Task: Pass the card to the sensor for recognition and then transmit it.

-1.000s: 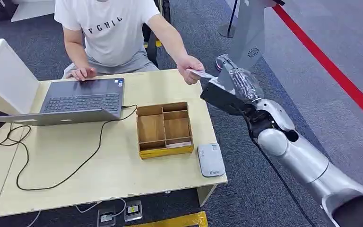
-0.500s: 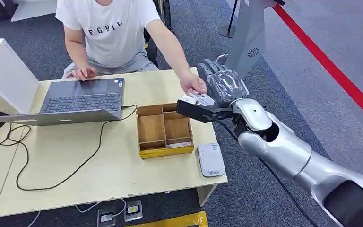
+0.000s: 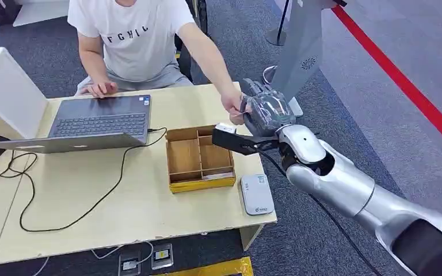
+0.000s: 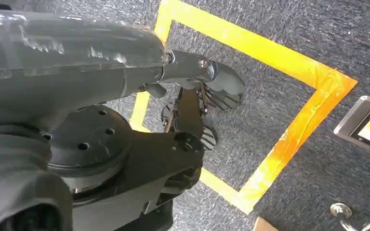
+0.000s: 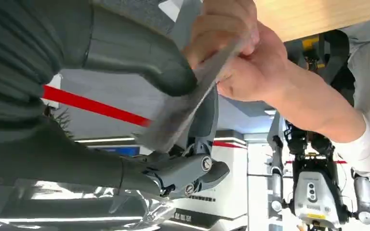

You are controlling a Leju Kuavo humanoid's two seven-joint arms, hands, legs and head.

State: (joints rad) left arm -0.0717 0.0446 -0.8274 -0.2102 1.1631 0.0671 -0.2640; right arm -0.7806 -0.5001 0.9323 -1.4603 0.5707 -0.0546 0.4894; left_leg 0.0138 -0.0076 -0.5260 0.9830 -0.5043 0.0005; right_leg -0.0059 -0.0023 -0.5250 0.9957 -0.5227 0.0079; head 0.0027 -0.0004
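The card [image 3: 225, 127] is a thin pale rectangle; in the right wrist view the card [image 5: 183, 113] lies between the thick grey thumb [image 5: 139, 53] and the darker fingers. My right hand [image 3: 263, 112] pinches it above the table's right side, by the far corner of the wooden box. The person's hand [image 3: 232, 103] also grips the card [image 5: 236, 62]. The grey sensor [image 3: 256, 194] lies flat near the table's front right corner, apart from the card. My left hand [image 4: 207, 101] hangs over the floor, holding nothing, with its fingers loosely apart.
A wooden compartment box [image 3: 200, 158] sits left of the sensor. An open laptop [image 3: 101, 118] with a black cable lies further left on the table [image 3: 92, 195]. The seated person in a white shirt [image 3: 132, 40] faces me. A grey stand [image 3: 302, 46] rises behind my right hand.
My right hand has swung left over the table's edge and turned. The person's hand followed with the card, and my thumb and fingers now hold it.
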